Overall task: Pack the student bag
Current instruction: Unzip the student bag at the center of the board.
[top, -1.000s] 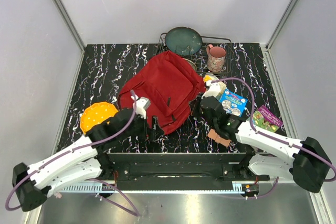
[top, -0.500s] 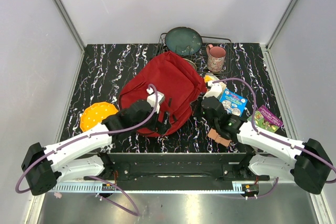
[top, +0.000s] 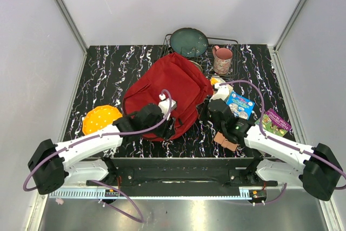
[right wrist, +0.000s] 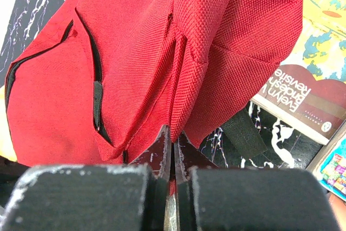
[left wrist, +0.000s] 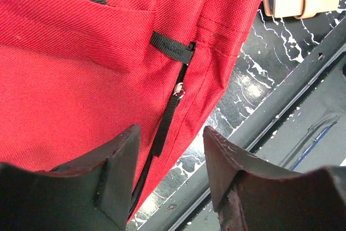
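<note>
The student bag [top: 167, 87], red fabric with black trim, lies in the middle of the table. My left gripper [top: 172, 125] hangs over its near edge. In the left wrist view the left gripper [left wrist: 170, 133] has its jaws apart, and the black zipper pull strap [left wrist: 166, 125] runs down between them, close to the left finger. Red bag fabric [left wrist: 81, 74] fills the left and upper part of that view. My right gripper [top: 208, 106] is at the bag's right side. In the right wrist view the right gripper [right wrist: 174, 133] is shut on a fold of the bag [right wrist: 135, 52].
An orange plate [top: 100, 118] lies at the left. A wire rack with a dark plate [top: 188, 41] and a pink mug [top: 222, 59] stands behind the bag. A blue book [top: 240, 105], a green-purple book [top: 274, 122] and a brown wallet [top: 225, 141] lie at the right.
My left arm has swung right, a little way along the bag's near edge, and its jaws have narrowed. The right gripper has kept its pinch on the bag.
</note>
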You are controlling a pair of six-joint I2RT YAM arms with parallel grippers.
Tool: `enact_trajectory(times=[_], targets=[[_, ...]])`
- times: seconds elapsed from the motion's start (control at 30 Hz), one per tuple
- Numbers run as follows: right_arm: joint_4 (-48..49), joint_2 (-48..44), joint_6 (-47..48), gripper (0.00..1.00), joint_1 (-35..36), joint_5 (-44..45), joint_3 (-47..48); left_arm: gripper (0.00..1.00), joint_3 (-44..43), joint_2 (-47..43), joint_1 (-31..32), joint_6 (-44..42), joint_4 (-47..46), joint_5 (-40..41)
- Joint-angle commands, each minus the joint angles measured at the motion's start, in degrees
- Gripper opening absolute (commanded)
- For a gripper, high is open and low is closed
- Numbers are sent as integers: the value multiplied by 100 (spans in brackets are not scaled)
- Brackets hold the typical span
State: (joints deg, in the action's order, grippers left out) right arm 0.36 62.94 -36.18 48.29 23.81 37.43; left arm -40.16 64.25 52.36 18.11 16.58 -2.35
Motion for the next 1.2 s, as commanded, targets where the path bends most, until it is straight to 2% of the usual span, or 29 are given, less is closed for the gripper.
enact_trajectory(times=[0.0, 0.1, 0.27, 0.33, 0.43, 0.53, 0.8, 1.0, 1.17], targets=[[245, -159, -64, 0, -66, 53, 221, 52, -229, 131, 55, -53, -348, -222], [245, -150, -64, 0, -74, 53, 238, 48, -238, 254, 81, -53, -383, -266], [245, -168, -99, 0, -92, 36, 230, 31, -246, 387, 108, -27, -445, -222], [245, -185, -108, 0, -92, 18, 230, 30, -238, 387, 108, 0, -463, -135], [236, -185, -99, 0, -101, 18, 230, 20, -255, 387, 117, 26, -454, 50], [219, -203, -117, 0, -101, 9, 221, 0, -247, 387, 117, 96, -445, 226], [-1, -291, -134, 0, -355, 220, 212, 0, 52, -17, 117, 605, -331, 1296], [-168, -273, -319, 0, -1329, -421, 177, 0, 702, -772, 117, 1465, 30, 1694], [-89, -185, -433, 0, -1673, -781, 107, 0, 1203, -1476, 108, 2020, 214, 1904]])
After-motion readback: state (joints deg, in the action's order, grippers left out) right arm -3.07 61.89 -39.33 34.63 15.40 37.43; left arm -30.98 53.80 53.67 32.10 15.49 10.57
